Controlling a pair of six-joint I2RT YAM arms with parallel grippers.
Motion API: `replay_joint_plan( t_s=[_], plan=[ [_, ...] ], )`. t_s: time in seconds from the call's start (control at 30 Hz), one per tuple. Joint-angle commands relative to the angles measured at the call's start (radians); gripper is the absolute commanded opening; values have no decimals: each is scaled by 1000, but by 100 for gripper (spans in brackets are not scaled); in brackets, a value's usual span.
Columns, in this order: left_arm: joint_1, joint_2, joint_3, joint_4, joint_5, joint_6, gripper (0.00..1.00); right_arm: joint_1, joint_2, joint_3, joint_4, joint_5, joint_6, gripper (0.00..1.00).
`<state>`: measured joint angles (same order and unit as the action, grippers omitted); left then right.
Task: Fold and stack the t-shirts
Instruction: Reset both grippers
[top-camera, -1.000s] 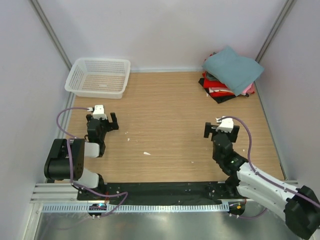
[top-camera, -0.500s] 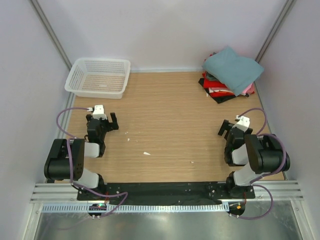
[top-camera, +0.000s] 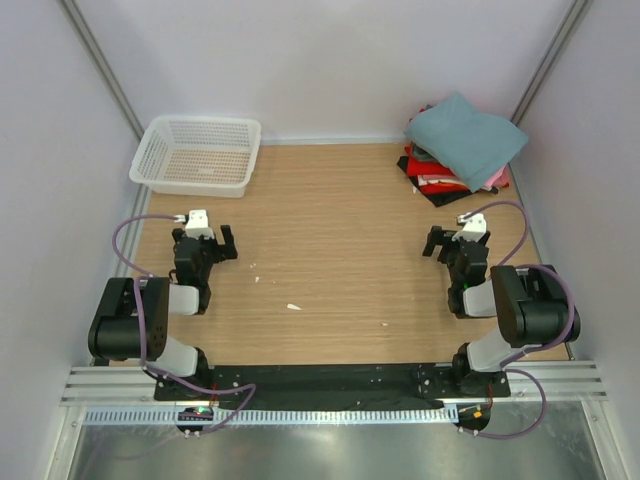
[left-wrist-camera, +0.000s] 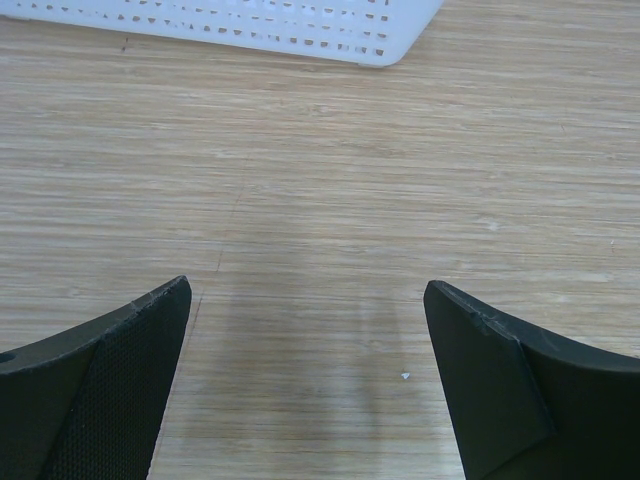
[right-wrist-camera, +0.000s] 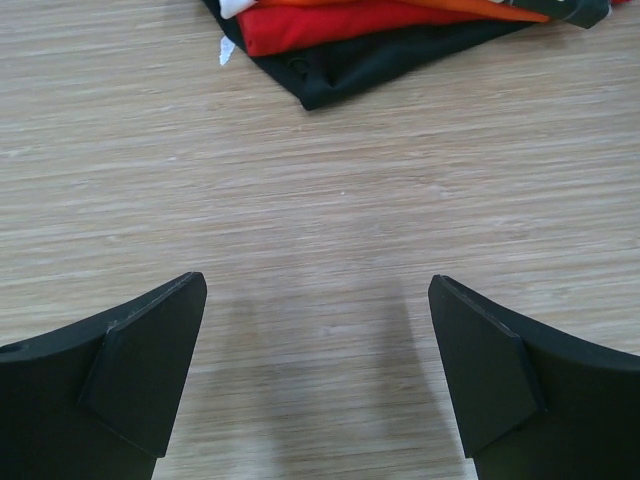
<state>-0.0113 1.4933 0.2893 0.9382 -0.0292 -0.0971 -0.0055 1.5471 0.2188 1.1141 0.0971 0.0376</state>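
I have both arms tucked low near their bases. The left gripper (top-camera: 203, 241) is released, its jaws spread wide with nothing between them, over bare table (top-camera: 330, 250). The basket (top-camera: 195, 155) sits ahead of it in the far left corner, well apart. The right gripper (top-camera: 455, 245) is also released and empty, and faces the t-shirts (top-camera: 460, 160) stacked in the far right corner. It is near the stack but not touching it. A teal shirt (top-camera: 465, 135) lies skewed on top. From the right wrist I see a red shirt (right-wrist-camera: 340, 20) resting on a black shirt (right-wrist-camera: 400, 60) at the bottom, flat on the wood
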Motion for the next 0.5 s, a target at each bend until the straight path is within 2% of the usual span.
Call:
replay_joint_plan(
  t_s=[0.0,0.33,0.47],
  plan=[
    [1,-4,17,74,-3,10,100,6,-18,-1,93,-51,-33,100],
    [1,-4,17,76,-5,10,100,6,-15,17,59,-23,-22,100],
    [1,-4,17,76,-3,10,100,6,-19,-4,101,-34,-33,100]
  ],
)
